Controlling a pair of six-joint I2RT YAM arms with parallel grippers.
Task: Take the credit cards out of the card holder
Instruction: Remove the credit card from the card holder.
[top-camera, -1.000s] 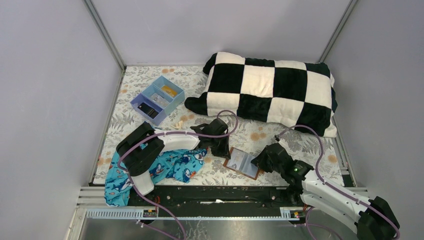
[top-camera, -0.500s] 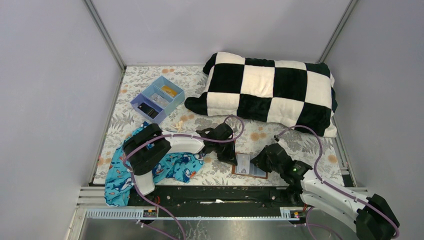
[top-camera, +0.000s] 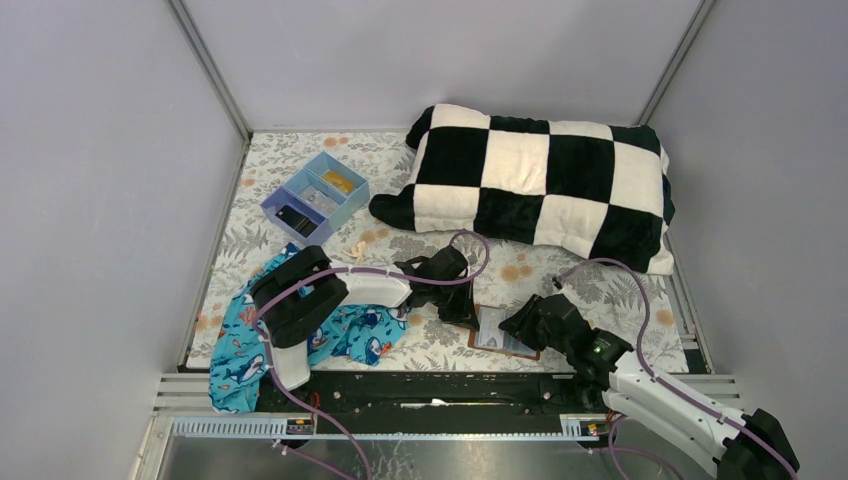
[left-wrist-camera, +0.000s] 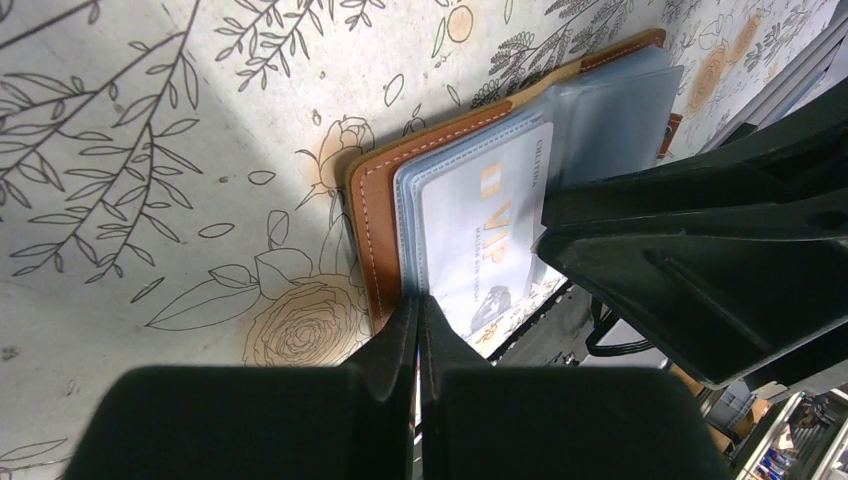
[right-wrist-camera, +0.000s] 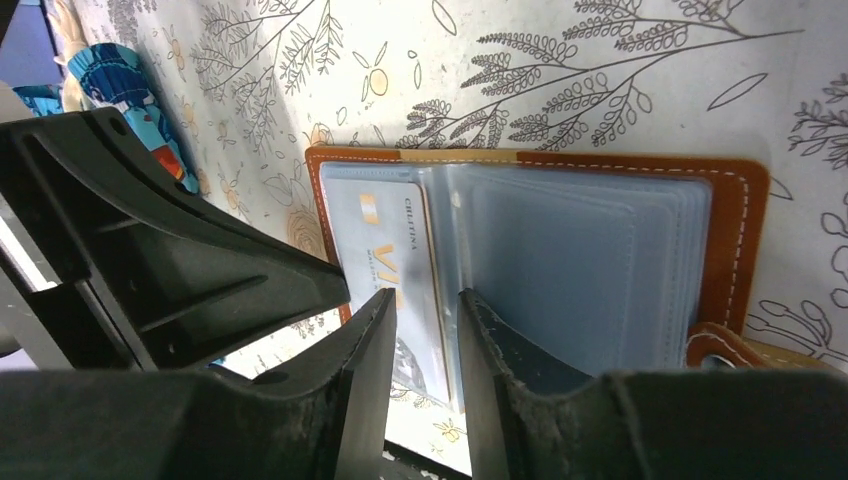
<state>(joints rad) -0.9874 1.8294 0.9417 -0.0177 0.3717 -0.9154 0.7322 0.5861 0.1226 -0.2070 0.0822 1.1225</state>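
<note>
one card holder (right-wrist-camera: 745, 220), open, card (right-wrist-camera: 385, 245) inside

Setting: robotics lab test cell, not a lived-in room.
- Enclosure: plain grey panel walls (top-camera: 100, 200) on three sides, joined by bare aluminium posts (top-camera: 208, 70).
- Counter (top-camera: 380, 150): covered with a floral-print sheet and edged in front by a black metal mounting rail (top-camera: 430, 385).
- Equipment: left arm (top-camera: 340, 290) and right arm (top-camera: 660, 390) bolted to that rail, with exposed purple cables (top-camera: 640, 300).
- Props: household items laid out as samples, namely a checkered pillow (top-camera: 540, 180), a blue divided tray (top-camera: 268, 208) and a shark-print cloth (top-camera: 240, 350).
</note>
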